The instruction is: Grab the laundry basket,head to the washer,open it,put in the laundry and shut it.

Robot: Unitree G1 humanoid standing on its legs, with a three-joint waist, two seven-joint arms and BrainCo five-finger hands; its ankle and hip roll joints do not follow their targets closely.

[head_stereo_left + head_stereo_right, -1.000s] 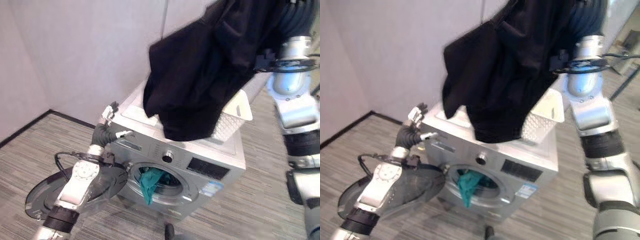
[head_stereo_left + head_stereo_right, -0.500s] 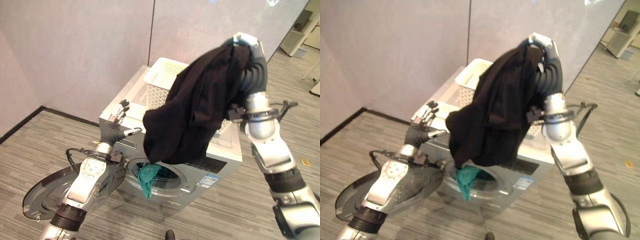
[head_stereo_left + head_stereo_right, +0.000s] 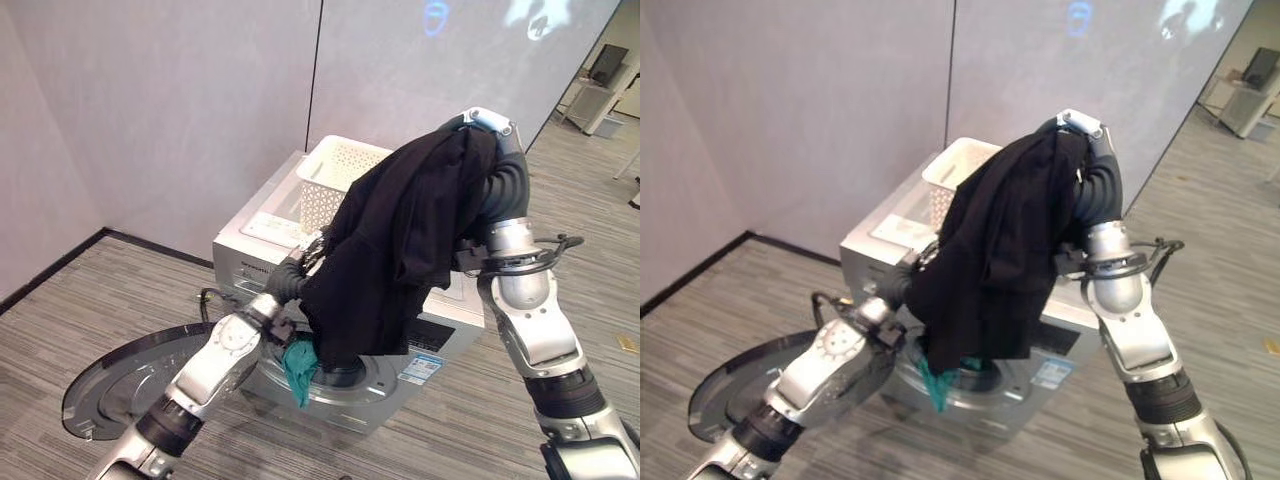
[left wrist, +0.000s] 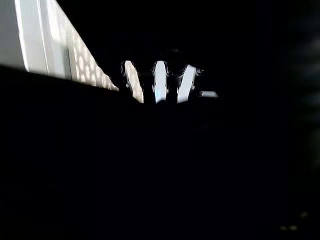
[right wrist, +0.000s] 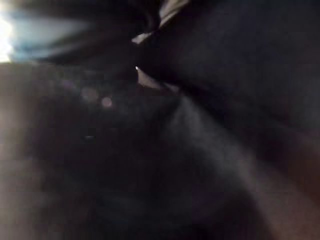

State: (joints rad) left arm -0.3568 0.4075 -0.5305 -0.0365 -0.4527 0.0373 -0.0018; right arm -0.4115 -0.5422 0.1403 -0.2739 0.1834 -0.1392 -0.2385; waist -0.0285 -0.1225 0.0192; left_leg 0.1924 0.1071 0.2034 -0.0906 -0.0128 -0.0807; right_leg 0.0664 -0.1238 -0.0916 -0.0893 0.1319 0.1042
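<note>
A silver washer [image 3: 262, 228] stands against the wall with its round door [image 3: 118, 396] swung open to the left. On its top sits the white laundry basket [image 3: 336, 174]. A teal cloth [image 3: 298, 362] hangs out of the drum opening. A large black garment [image 3: 400, 250] is draped over my raised right hand [image 3: 487, 122] and hangs down in front of the washer, covering the hand's fingers. My left hand [image 3: 301, 262] is at the garment's left edge, above the opening. Its fingers [image 4: 157, 86] lie straight against the black cloth.
Grey walls close off the corner behind the washer. The open door [image 3: 735, 410] takes up floor at the lower left. Striped grey floor runs to the right, with furniture [image 3: 598, 88] far off at the right edge.
The camera has shifted. My right arm has brought the black garment lower in front of the washer. My left hand has moved right from the washer's top corner to the garment's edge.
</note>
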